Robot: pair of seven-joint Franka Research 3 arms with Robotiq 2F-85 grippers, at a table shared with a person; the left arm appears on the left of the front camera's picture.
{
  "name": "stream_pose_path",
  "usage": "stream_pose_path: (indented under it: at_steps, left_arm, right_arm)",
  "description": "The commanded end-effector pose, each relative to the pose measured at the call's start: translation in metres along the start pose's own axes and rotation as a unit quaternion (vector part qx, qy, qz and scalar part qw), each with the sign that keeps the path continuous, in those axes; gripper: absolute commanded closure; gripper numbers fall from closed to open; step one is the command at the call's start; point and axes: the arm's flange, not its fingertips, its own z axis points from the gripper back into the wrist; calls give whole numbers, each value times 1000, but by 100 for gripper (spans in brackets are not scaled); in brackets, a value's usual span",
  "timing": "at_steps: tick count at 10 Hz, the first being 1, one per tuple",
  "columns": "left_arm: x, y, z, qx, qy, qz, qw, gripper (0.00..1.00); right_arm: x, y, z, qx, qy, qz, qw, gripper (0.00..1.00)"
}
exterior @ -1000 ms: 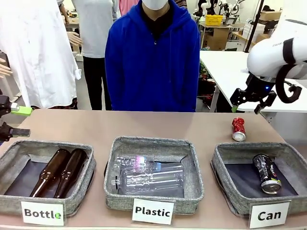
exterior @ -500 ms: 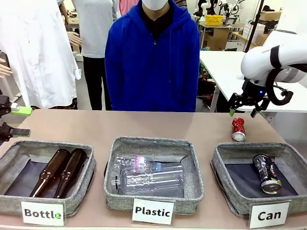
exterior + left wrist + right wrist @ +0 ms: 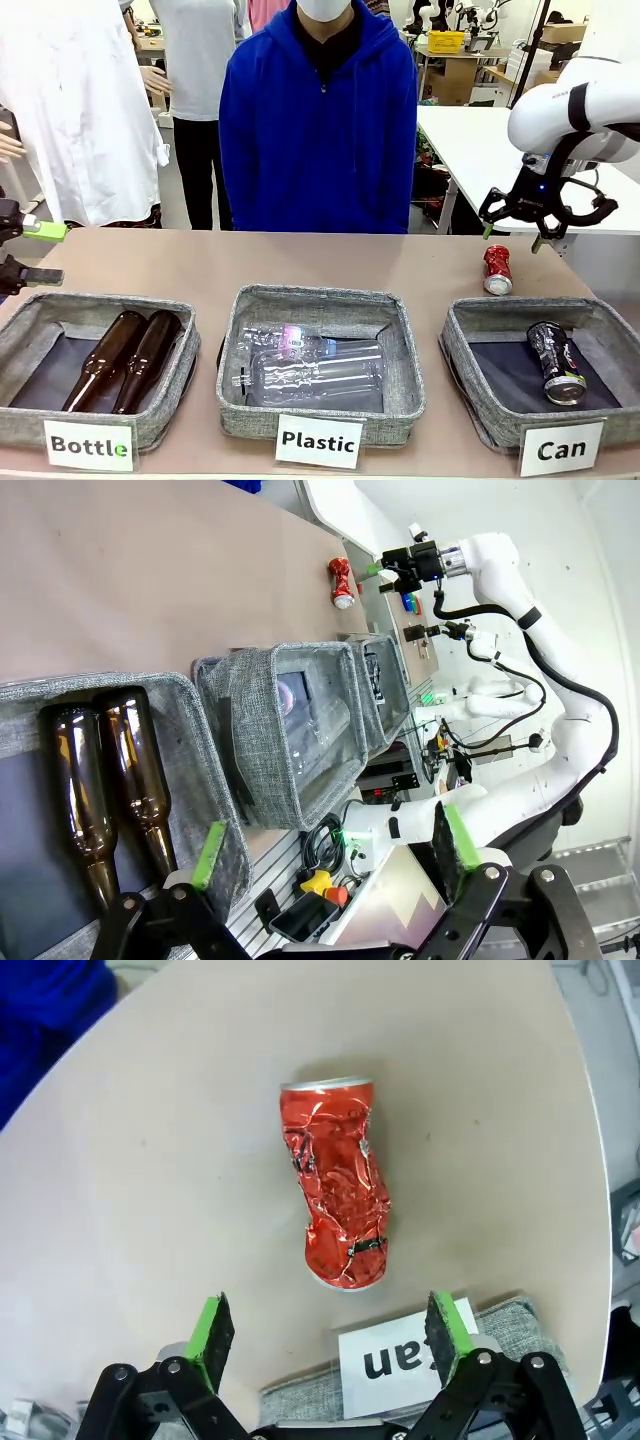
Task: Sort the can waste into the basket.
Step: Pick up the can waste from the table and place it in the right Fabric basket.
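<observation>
Front view, near to far: the "Can" basket already holds 1 black can; the dented red can lies on the worktop just beyond its rim. Above it hangs the right gripper, wide open and empty. The left gripper gapes empty too. That crumpled can might roll or slip from an off-centre pinch.

One can lies in the Can basket; the dented can lies at its 11 o'clock (on the table).
</observation>
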Motion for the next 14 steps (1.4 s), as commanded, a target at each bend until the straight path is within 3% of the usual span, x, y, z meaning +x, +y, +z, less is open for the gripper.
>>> stream_pose_path:
  at_steps: [1,6,11,14]
  left_arm:
    - [-2,2,0,-5,-6,-9,1000,0]
    - [-2,2,0,-5,-6,-9,1000,0]
    - [-2,2,0,-5,-6,-9,1000,0]
    - [-2,2,0,-5,-6,-9,1000,0]
  right_arm:
    - [8,11,-5,10,-9,-12,1000,0]
    - [26,21,-58,-30,3,-21,999,0]
    - [31,20,-67,-61,-17,-40,997,0]
    - [34,19,-76,-62,-12,-38,997,85]
